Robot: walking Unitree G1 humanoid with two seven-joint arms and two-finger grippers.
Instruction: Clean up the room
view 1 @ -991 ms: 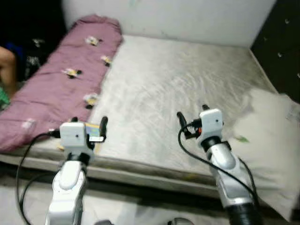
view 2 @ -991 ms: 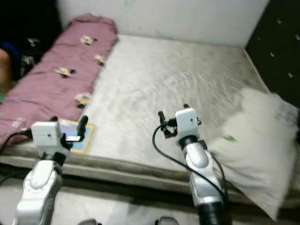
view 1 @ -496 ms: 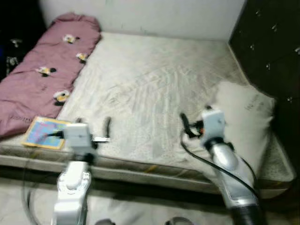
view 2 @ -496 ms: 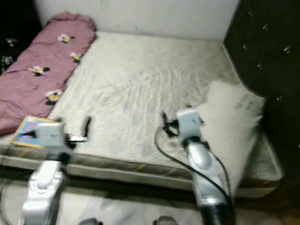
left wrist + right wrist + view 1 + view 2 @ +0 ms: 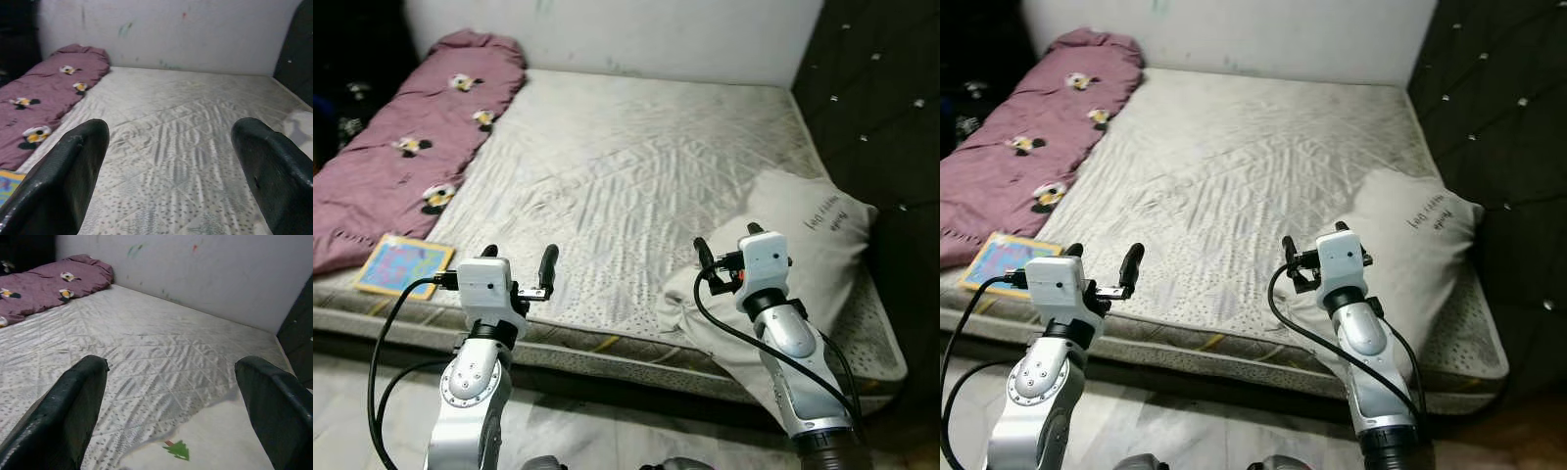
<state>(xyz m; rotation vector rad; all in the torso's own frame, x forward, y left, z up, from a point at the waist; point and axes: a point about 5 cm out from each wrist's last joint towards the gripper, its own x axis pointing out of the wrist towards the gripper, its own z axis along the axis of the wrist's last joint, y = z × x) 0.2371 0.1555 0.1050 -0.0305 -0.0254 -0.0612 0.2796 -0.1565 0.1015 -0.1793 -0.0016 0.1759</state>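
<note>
little of the tidying appears done: both the left gripper (image 5: 517,272) and right gripper (image 5: 724,250) are held wide and empty over the mattress (image 5: 636,166) edge, the pillow (image 5: 803,245) lies just beside the right one, and the book (image 5: 403,266) stays just off the left's outer side.

A mattress (image 5: 636,166) lies ahead on the floor (image 5: 352,392), its far edge against a wall (image 5: 636,34). A blanket (image 5: 406,162) runs along the mattress's left side from near to far. A book (image 5: 404,265) lies at the near left corner, just beside the blanket's near end. A pillow (image 5: 783,264) lies at the near right, close to a headboard (image 5: 886,108) along the right side. The left gripper (image 5: 519,269) and right gripper (image 5: 724,245) hang over the near edge, well apart.
</note>
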